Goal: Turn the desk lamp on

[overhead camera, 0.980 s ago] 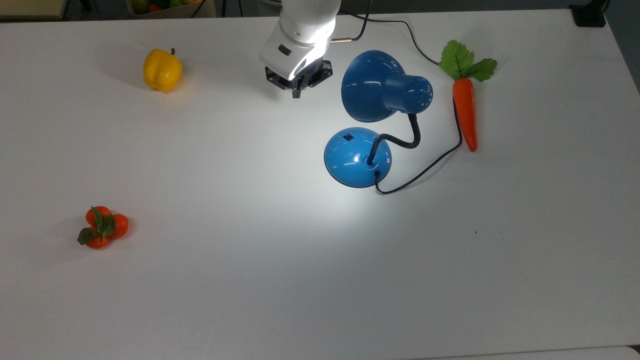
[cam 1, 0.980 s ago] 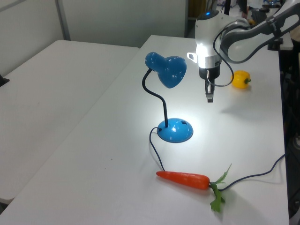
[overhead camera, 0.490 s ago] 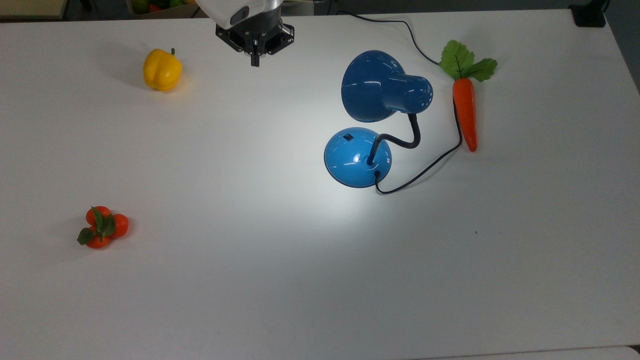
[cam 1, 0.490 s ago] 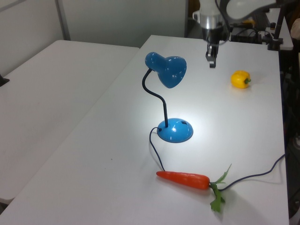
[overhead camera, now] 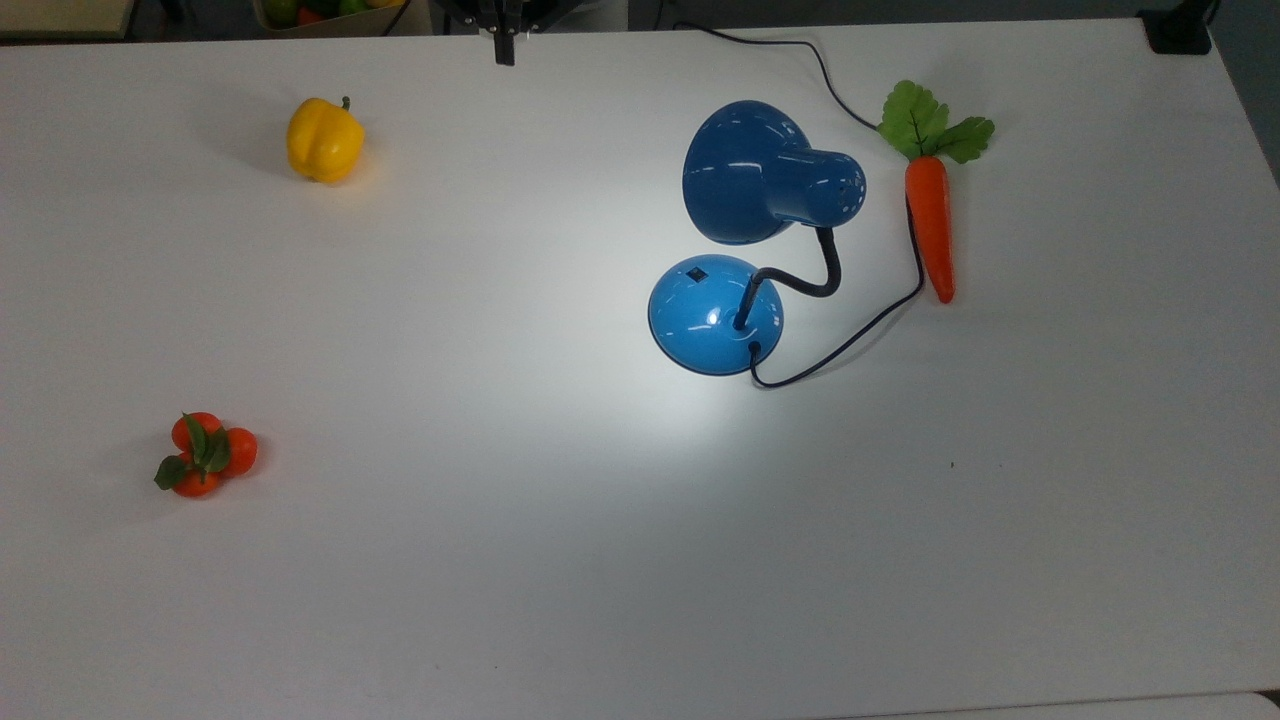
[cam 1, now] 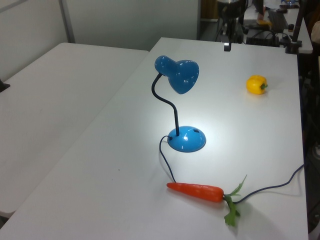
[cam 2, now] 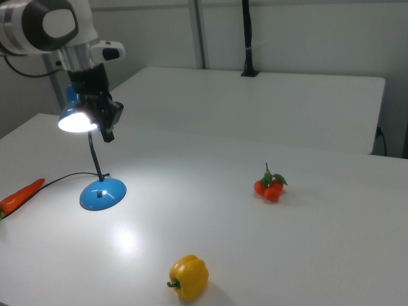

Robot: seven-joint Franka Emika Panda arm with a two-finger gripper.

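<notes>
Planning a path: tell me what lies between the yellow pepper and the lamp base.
In the top view, only bare table lies between the yellow pepper and the lamp base.

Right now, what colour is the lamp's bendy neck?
Black; the desk lamp's neck shows best in the left view.

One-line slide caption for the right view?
Lit desk lamp shines on the white table; the gripper hangs beside its shade, above the table.

A second white table [cam 1: 45, 95] stands beside the main white table [cam 1: 150, 210], with pale walls [cam 2: 306, 32] behind.
</notes>
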